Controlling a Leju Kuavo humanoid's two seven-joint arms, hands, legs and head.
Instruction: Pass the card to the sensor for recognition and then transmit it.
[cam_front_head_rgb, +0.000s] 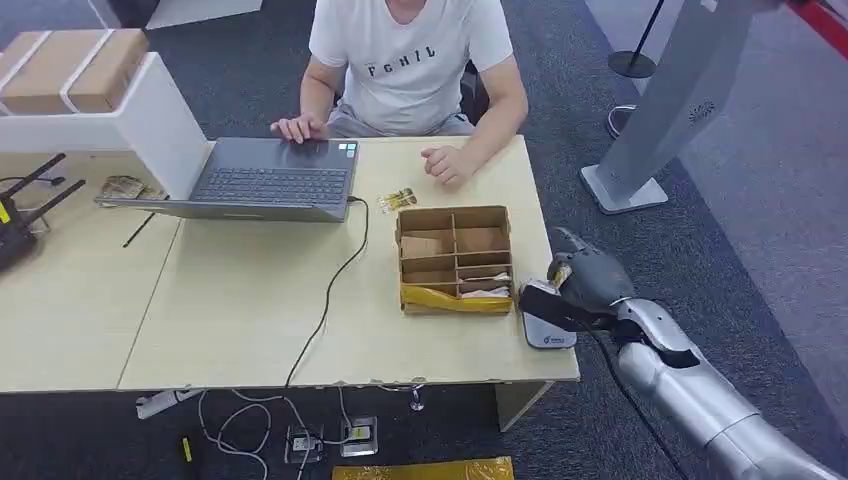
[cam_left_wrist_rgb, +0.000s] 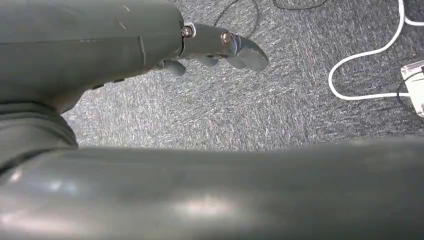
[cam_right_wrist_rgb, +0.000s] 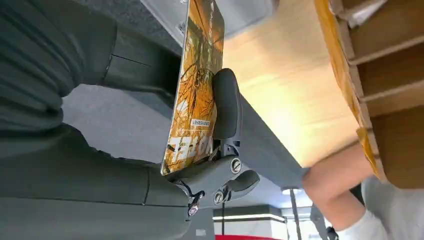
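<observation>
Orange, our card (cam_right_wrist_rgb: 192, 95) sits pinched in our right hand (cam_front_head_rgb: 585, 275) just above the sensor (cam_front_head_rgb: 548, 330) at the table (cam_front_head_rgb: 250, 300) corner: the recognition step, we judge. Next, passing it to the person (cam_front_head_rgb: 410, 60). Our left hand (cam_left_wrist_rgb: 220, 45) hangs, holding nothing.

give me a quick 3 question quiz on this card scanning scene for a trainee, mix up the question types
1. True or false: the right hand holds the orange card.
2. The card reader lies where? A) beside the divided cardboard box, near the table corner B) on the laptop C) on the floor
3. Fill in: the left hand hangs over the grey ____.

Key:
1. True
2. A
3. carpet
</observation>
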